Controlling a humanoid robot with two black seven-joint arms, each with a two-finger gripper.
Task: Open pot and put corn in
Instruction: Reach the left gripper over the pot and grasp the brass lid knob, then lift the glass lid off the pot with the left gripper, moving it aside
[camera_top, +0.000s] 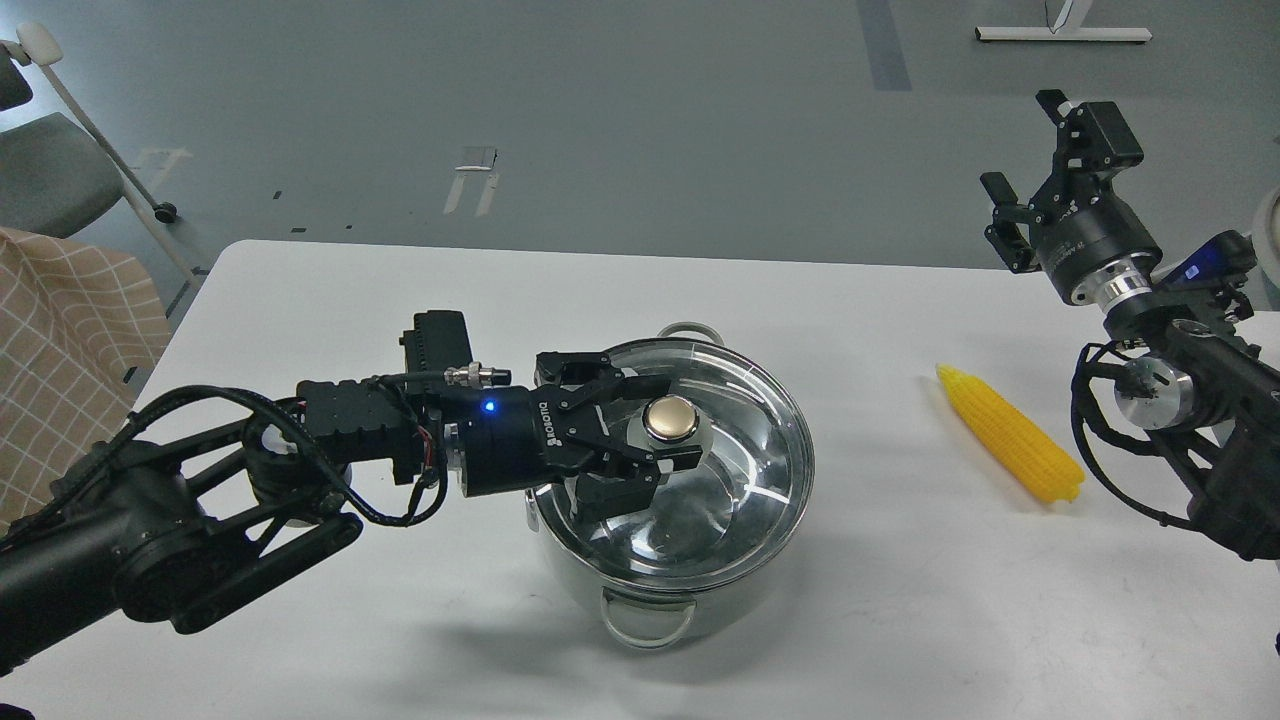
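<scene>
The pot (668, 560) stands on the white desk (880, 620) a little toward the near edge, about midway between the left and right edges, with one loop handle toward the near edge and the other toward the far edge. The glass lid (745, 470) sits on the pot, seemingly tilted, its brass-coloured knob (670, 418) near the middle.

The left gripper (672, 420) reaches in from the left side, level over the lid, and its fingers (645, 385) stand on either side of the knob, one on the far side and one on the near side. They lie close against the knob; whether they press on it cannot be told.

The corn (1010, 433) lies flat on the desk near the right edge, well apart from the pot, its pointed end toward the far edge and its blunt end toward the near right.

The right gripper (1022, 168) is raised over the far right corner of the desk, above and beyond the corn, holding nothing, its fingers spread apart.
</scene>
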